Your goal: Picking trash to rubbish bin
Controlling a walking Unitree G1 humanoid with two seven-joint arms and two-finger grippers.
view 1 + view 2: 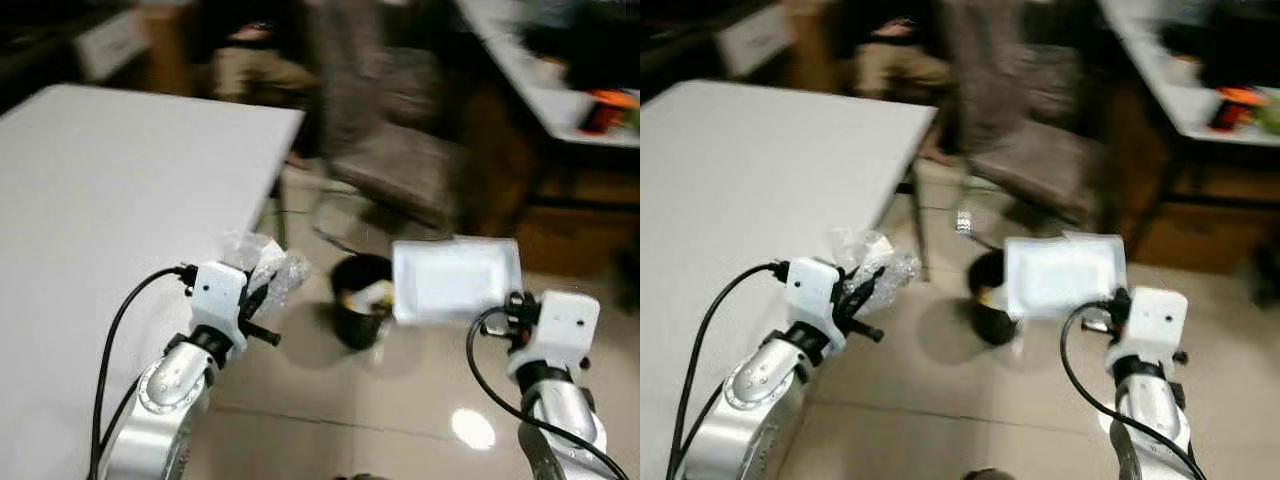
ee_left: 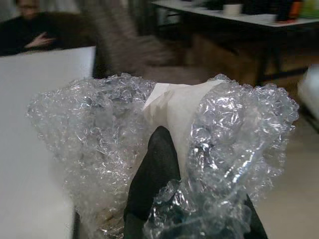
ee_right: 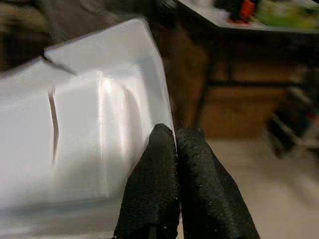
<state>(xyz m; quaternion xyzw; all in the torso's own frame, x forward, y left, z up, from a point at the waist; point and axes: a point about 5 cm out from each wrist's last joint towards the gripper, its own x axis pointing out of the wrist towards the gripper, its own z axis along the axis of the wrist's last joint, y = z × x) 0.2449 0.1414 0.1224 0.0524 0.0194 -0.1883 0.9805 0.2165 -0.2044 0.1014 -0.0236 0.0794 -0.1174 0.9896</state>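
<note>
My left gripper point(image 1: 262, 290) is shut on a crumpled wad of clear bubble wrap point(image 1: 268, 262) with a scrap of white paper in it, held just off the corner of the white table. In the left wrist view the bubble wrap point(image 2: 164, 149) bulges around one black finger point(image 2: 152, 184). My right gripper point(image 1: 512, 302) is shut on the rim of a white plastic tray point(image 1: 455, 278), held flat in the air. The right wrist view has both fingers point(image 3: 172, 184) pinching the tray's edge point(image 3: 94, 134). A small black rubbish bin point(image 1: 360, 300) stands on the floor between the two grippers, with yellow and white trash inside.
The white table point(image 1: 110, 220) runs along my left. A grey chair point(image 1: 400, 150) stands beyond the bin, and a person point(image 1: 255, 60) sits behind the table. A second table point(image 1: 560, 90) with cluttered objects is at the far right. Beige floor tiles point(image 1: 400, 410) lie around the bin.
</note>
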